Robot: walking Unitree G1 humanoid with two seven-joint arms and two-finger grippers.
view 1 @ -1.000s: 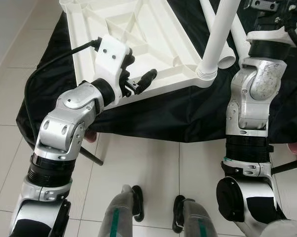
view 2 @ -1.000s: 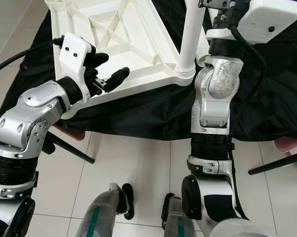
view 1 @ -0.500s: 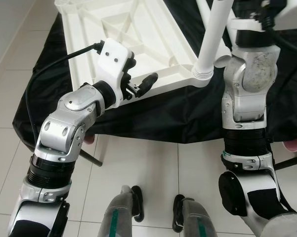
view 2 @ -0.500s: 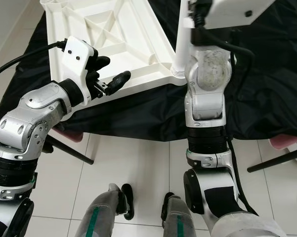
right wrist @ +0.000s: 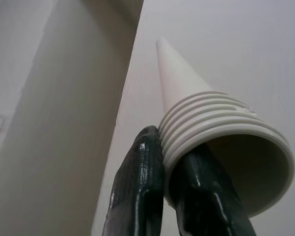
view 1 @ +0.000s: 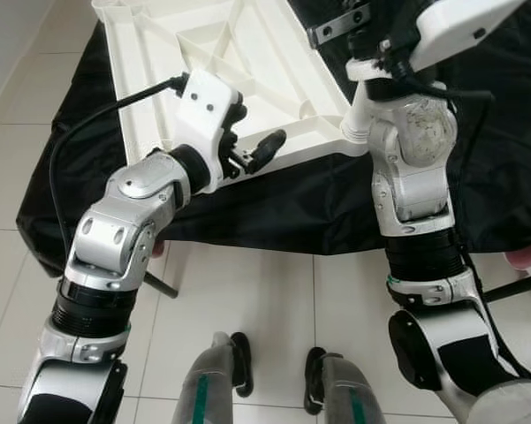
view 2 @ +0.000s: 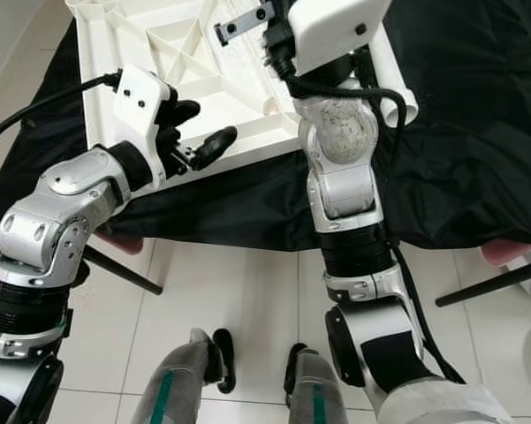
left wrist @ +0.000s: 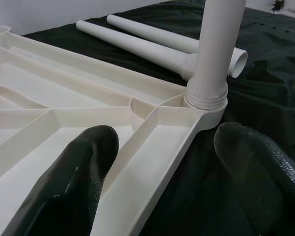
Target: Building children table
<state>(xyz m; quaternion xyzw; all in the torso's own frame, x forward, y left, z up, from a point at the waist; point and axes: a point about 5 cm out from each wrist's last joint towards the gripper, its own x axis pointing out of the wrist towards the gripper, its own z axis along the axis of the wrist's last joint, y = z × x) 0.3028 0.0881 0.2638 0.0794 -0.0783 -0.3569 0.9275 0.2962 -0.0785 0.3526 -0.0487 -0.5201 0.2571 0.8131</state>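
Right wrist view, right pincer (right wrist: 169,162) clamping white leg (right wrist: 206,123), left pincer (left wrist: 162,162) spread, no lettering.

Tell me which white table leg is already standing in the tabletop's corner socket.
The upright leg in the tabletop corner; the other two legs lie flat on the black cloth behind.

A white ribbed plastic tabletop (view 1: 221,62) lies upside down on a black cloth (view 1: 274,199) over the pale tiled floor (view 1: 247,291). The left gripper (view 1: 252,150) hovers at the tabletop's near edge, its fingers spread apart. The silver right arm (view 1: 411,168) rises beside the tabletop's near right corner.
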